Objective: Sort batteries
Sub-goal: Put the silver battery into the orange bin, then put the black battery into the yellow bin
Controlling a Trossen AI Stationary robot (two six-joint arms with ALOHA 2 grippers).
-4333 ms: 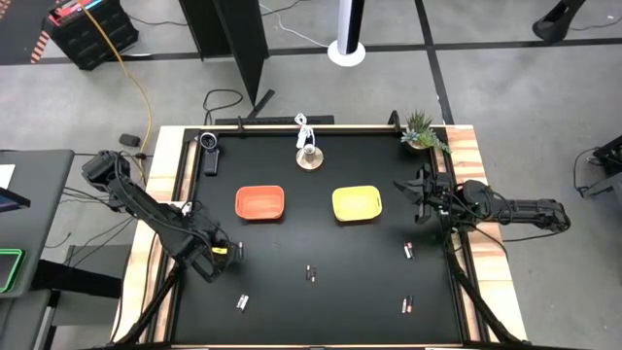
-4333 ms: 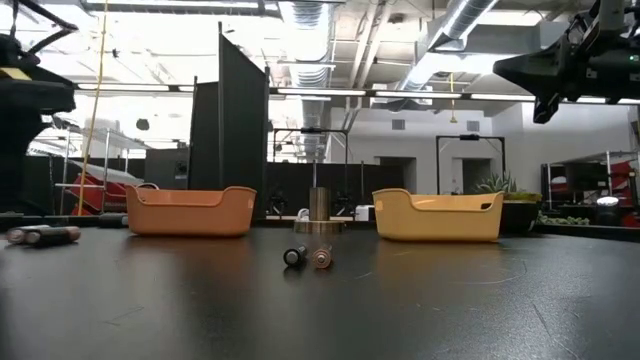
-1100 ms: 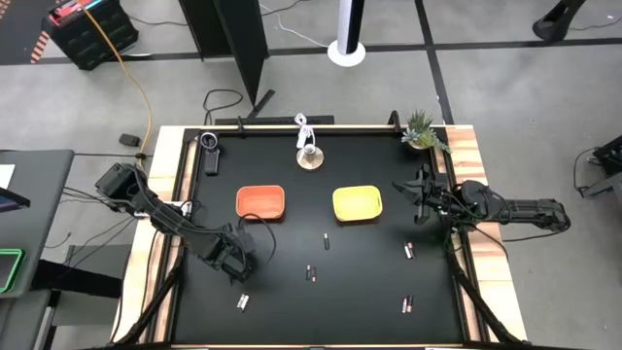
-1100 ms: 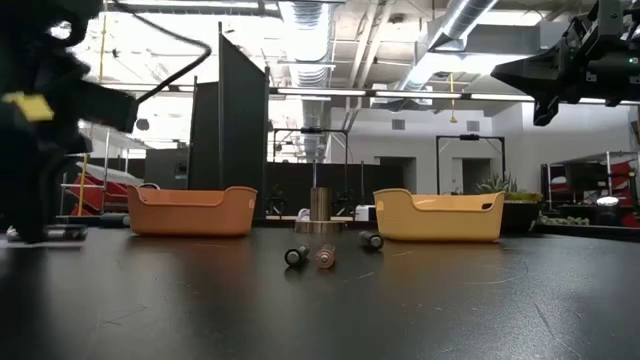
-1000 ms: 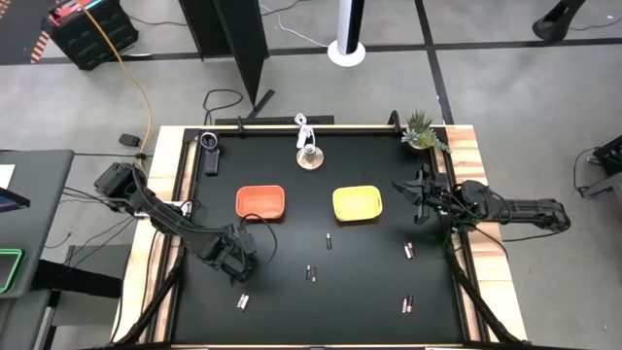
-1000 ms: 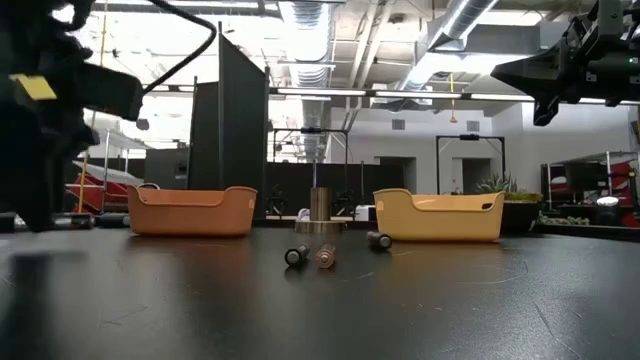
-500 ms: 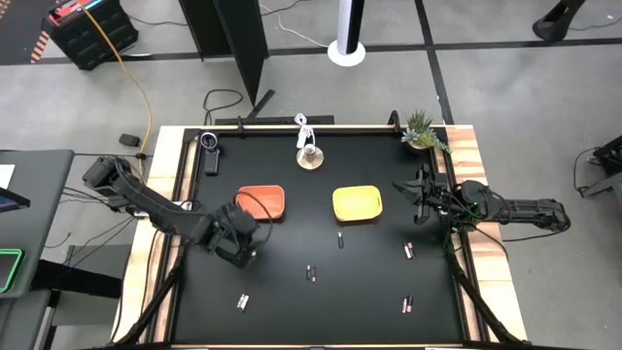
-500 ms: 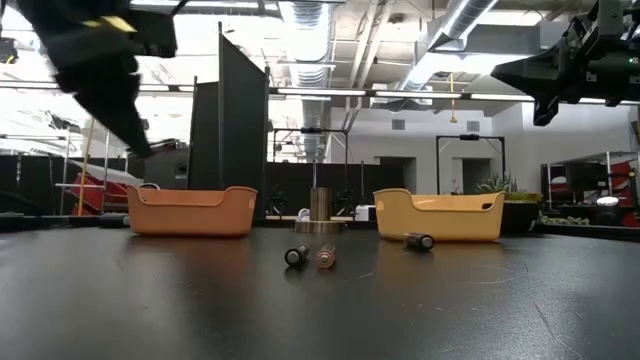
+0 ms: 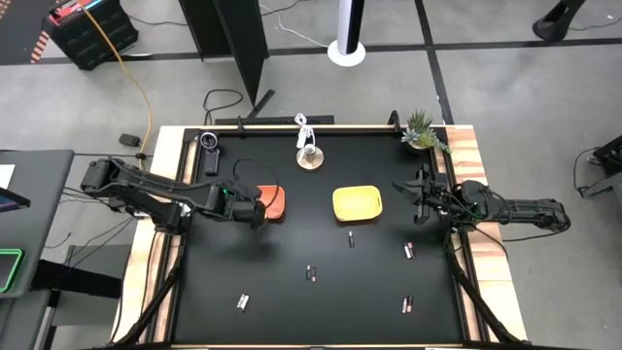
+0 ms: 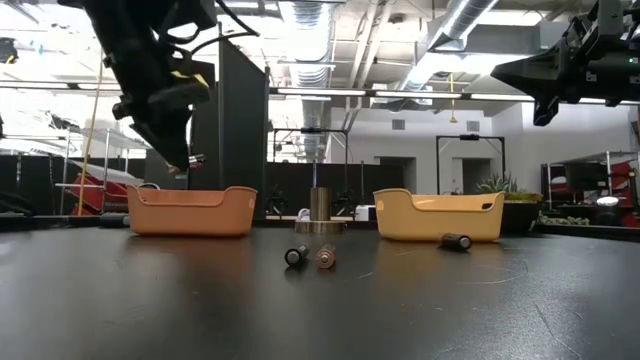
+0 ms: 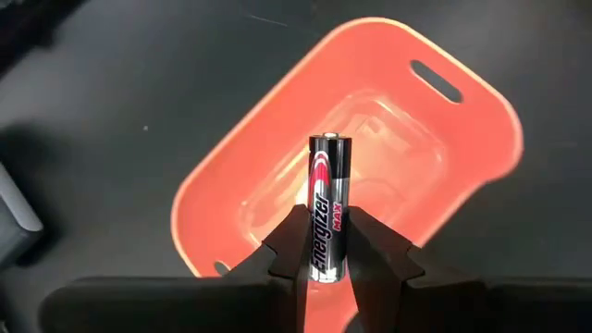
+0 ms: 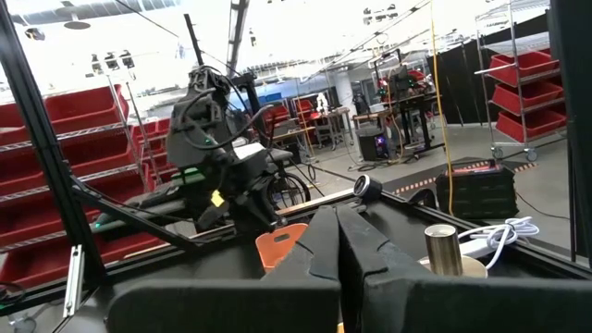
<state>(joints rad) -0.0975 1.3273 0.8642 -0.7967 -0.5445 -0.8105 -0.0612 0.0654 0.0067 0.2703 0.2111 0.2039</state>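
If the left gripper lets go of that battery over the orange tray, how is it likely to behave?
The battery is a smooth, rigid cylinder, so it will probably bounce or roll. The orange tray has raised walls and looks empty, which should contain it. The left gripper pinches only its lower part, so it might tilt on release.

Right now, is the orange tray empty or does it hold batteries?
Empty: the left wrist view shows the orange tray bare inside; the battery remains above it in the left gripper.
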